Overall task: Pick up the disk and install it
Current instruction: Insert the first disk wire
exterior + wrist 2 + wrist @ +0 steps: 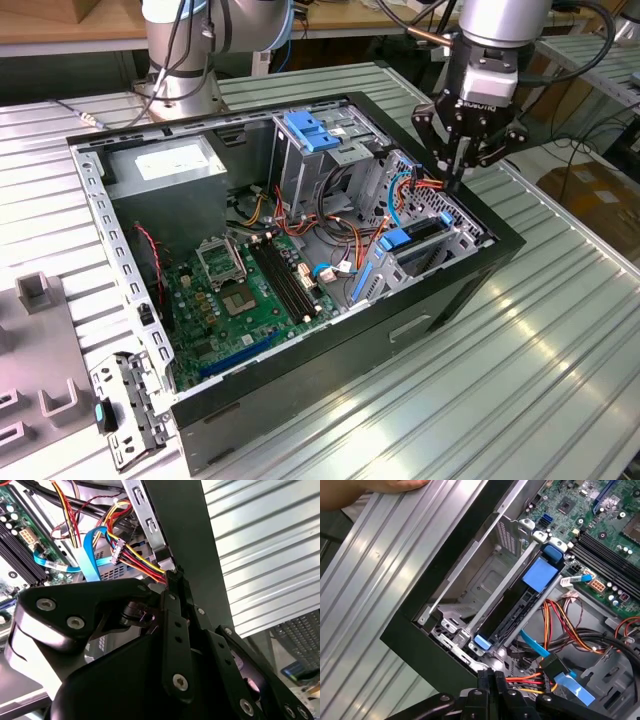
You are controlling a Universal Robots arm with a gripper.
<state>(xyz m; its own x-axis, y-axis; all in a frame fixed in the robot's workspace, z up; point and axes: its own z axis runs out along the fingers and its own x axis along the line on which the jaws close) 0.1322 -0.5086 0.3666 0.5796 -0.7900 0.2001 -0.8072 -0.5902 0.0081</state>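
We see the open computer case lying on the ribbed table. The disk sits edge-up in its bay at the case's front corner, blue tabs showing. We judge it wants a straight, even press along the bay, clear of the coloured cables. The arm hangs upright above that corner, the gripper with fingers pinched around some of the coloured cables.

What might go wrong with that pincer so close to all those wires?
The pincer, nearly shut, is holding the red, yellow and orange wires; it might snag or tug their plug loose. It also hangs close to the computer case's black edge and could knock against it.
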